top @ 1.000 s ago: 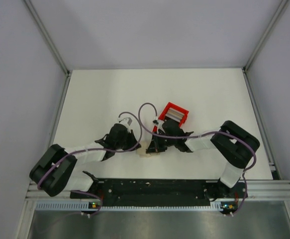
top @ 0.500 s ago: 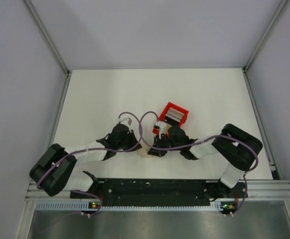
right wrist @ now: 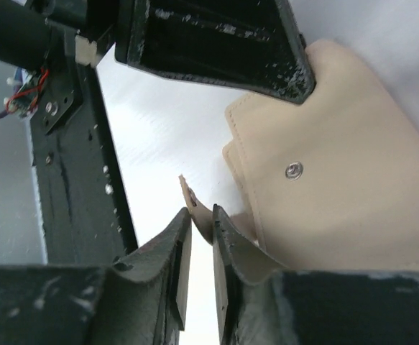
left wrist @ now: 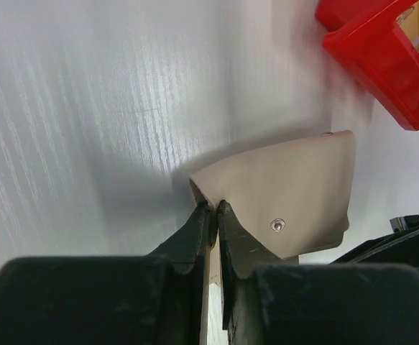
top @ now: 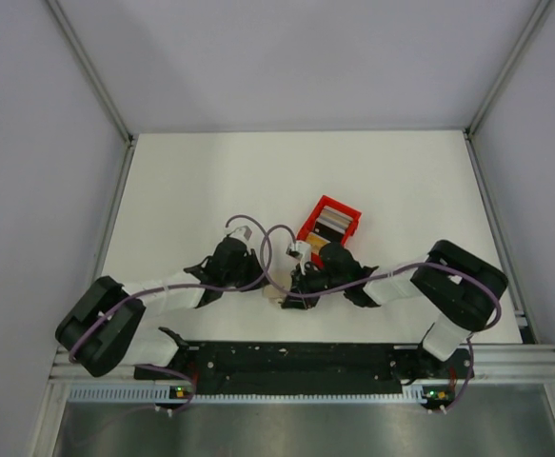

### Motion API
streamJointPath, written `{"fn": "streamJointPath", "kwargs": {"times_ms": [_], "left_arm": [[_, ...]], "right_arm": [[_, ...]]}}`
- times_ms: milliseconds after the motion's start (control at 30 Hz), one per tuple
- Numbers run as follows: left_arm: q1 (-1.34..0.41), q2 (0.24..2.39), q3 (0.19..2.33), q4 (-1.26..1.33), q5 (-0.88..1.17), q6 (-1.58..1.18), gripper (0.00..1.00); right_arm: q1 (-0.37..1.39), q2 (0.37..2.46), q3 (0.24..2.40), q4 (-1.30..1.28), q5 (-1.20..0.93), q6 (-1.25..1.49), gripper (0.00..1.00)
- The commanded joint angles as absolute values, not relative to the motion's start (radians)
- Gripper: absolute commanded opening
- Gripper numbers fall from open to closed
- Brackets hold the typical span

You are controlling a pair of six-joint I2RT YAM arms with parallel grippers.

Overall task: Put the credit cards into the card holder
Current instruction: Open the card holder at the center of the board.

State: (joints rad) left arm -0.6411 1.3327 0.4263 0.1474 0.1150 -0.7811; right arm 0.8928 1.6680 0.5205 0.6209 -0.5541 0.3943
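Top view: both arms are bent inward and meet at mid-surface [top: 401,181]. The beige holder [top: 275,295] is seen lying on the surface between the two wrists, mostly covered by them. The left pincer [top: 261,283] is placed at the holder's left side and the right pincer [top: 294,291] at its right side; their states cannot be read from here. A red tray [top: 346,211] is set just behind the right wrist, near the holder but apart from it. Cards [top: 326,222] are seen as grey-silver strips inside the tray.

Left wrist view: the left pincer is clenched on the holder's near corner, jaws pressed together with the beige edge pinched between them. The holder's outer face is turned up and lifted slightly at the pinched corner, with a shadow under it. A metal snap is seen on that face. The tray is seen at upper right, apart from the holder, with a yellow edge showing inside it.

Right wrist view: the right pincer's jaws are narrowly parted, with a thin beige flap of the holder at the tips. Whether the flap is pinched cannot be told. The holder is seen at right, snap up, with the left pincer's black fingers on its far edge.
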Motion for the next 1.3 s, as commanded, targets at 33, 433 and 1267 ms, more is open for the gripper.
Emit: {"fn": "streamJointPath", "kwargs": {"times_ms": [33,433,1267], "left_arm": [[-0.643,1.284,0.41,0.038,0.026,-0.761,0.22],[-0.644,1.178,0.488,-0.103,-0.027,-0.707,0.44],[-0.627,1.06,0.586,-0.308,-0.163,-0.664,0.7]], "right_arm": [[0.916,1.565,0.526,0.48,-0.693,0.36,0.29],[0.911,1.424,0.459,0.356,-0.635,0.388,0.34],[0.937,1.556,0.651,0.245,-0.361,0.658,0.2]]}}
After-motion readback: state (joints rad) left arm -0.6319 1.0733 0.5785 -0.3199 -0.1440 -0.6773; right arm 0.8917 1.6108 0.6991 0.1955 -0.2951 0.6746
